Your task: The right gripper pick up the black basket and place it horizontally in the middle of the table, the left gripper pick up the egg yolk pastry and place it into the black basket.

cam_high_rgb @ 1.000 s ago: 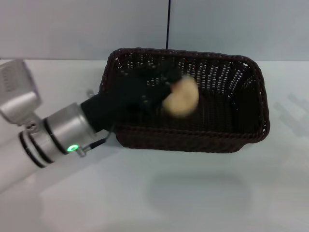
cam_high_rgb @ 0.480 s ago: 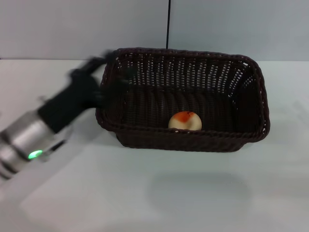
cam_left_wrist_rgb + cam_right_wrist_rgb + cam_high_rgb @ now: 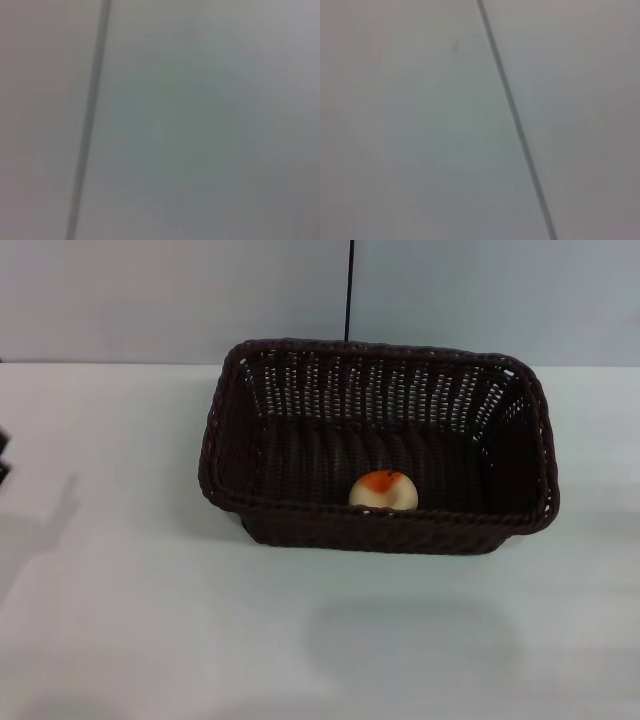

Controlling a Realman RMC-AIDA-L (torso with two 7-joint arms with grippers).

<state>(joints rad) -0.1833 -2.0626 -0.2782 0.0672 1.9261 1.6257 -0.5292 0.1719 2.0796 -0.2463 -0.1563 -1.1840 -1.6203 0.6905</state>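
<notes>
The black basket (image 3: 377, 525) lies lengthwise on the white table (image 3: 150, 620), about mid-table, in the head view. The egg yolk pastry (image 3: 383, 490) rests on the basket's floor against the near wall, orange-red patch up. Only a dark sliver of the left gripper (image 3: 3, 455) shows at the left edge of the head view, well clear of the basket. The right gripper is out of view. Both wrist views show only a pale grey surface with a dark line, no task objects.
A pale wall with a dark vertical seam (image 3: 349, 290) stands behind the table. Bare white tabletop lies in front of the basket and on both sides of it.
The left gripper let go of the pastry, which dropped to the basket floor. The left arm then pulled back to the left, almost out of the head view.
</notes>
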